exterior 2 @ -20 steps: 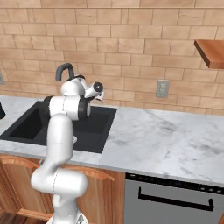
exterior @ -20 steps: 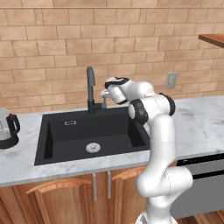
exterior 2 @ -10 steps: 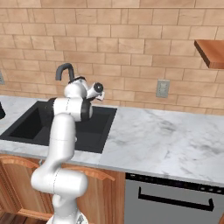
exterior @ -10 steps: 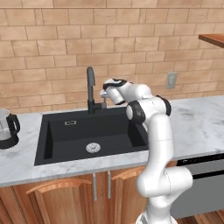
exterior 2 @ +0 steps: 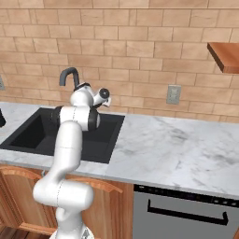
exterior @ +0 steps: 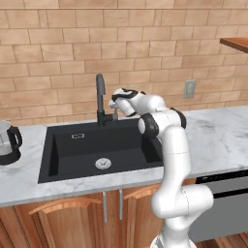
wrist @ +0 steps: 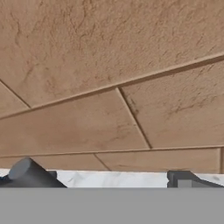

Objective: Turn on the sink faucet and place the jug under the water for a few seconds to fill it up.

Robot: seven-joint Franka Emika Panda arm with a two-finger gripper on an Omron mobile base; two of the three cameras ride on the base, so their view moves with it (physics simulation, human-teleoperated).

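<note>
The dark gooseneck sink faucet (exterior: 100, 94) stands behind the black sink (exterior: 58, 147), and no water runs from its spout. My gripper (exterior: 115, 102) is open, just right of the faucet's stem near its base and pointed at the brick wall. In the hand view one dark fingertip (wrist: 183, 178) rises at the lower right. A grey rounded shape (wrist: 27, 173) sits at the lower left; I cannot tell what it is. The jug (exterior: 7, 143), clear glass with a black handle, stands upright on the counter left of the sink, far from my gripper. From the right, the faucet (exterior 2: 70, 74) curves above my hand.
A round silver drain (exterior: 102, 163) lies in the basin floor. The marble counter (exterior 2: 186, 149) stretches right of the sink, with a wall outlet (exterior 2: 173, 94) above it and a wooden shelf (exterior 2: 225, 55) at the upper right. A dishwasher front (exterior 2: 186, 212) sits below the counter.
My hand has edged slightly left, closer to the faucet's stem. The jaws have stayed open and the jug has not moved.
</note>
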